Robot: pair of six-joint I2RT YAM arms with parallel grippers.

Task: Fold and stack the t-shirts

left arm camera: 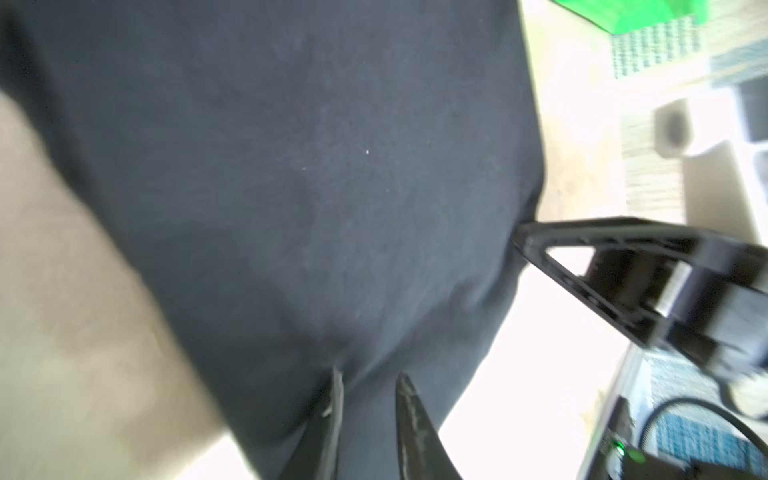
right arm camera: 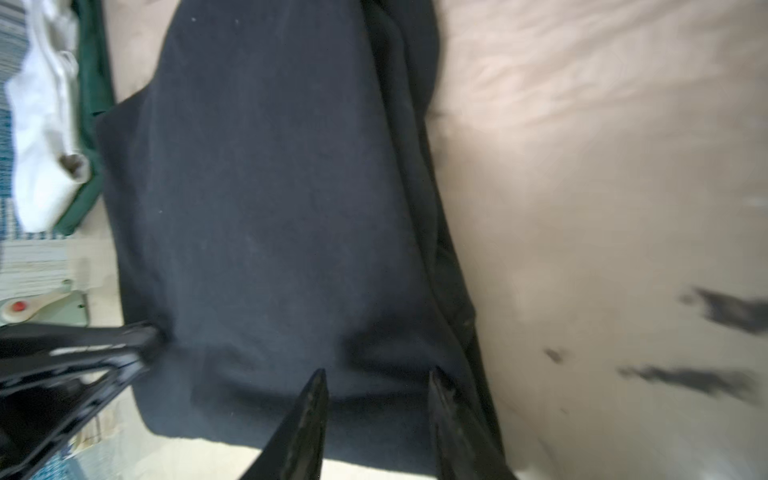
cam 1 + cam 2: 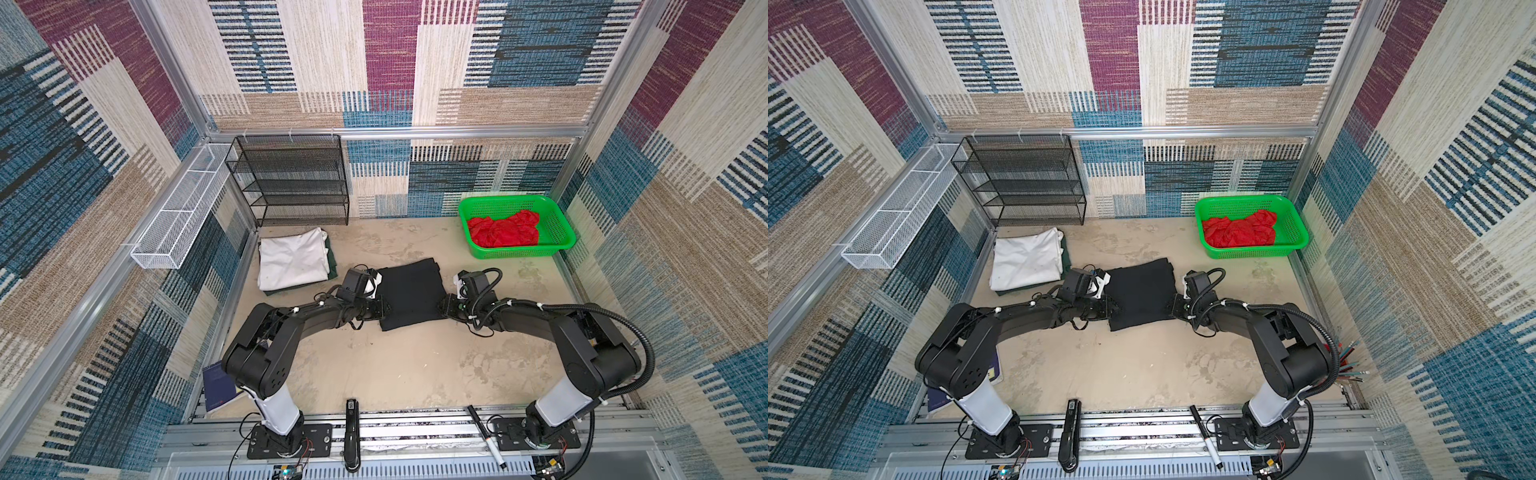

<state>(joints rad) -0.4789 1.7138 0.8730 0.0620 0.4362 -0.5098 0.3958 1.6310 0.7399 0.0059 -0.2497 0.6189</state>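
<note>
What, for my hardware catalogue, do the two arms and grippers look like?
The left arm and right arm are matte black, each with a white lower segment. Thin black cables run along them under white ties; the right also carries a thick ribbed black hose. The left gripper and right gripper have slim, tapering black fingers.

- Black t-shirt (image 3: 411, 293): folded rectangle, flat at mid-table.
- White t-shirt (image 3: 293, 257): folded, atop the folded dark green t-shirt (image 2: 92, 75), far left.
- Red t-shirt (image 3: 505, 230): crumpled in green basket (image 3: 557, 220), far right.
</note>
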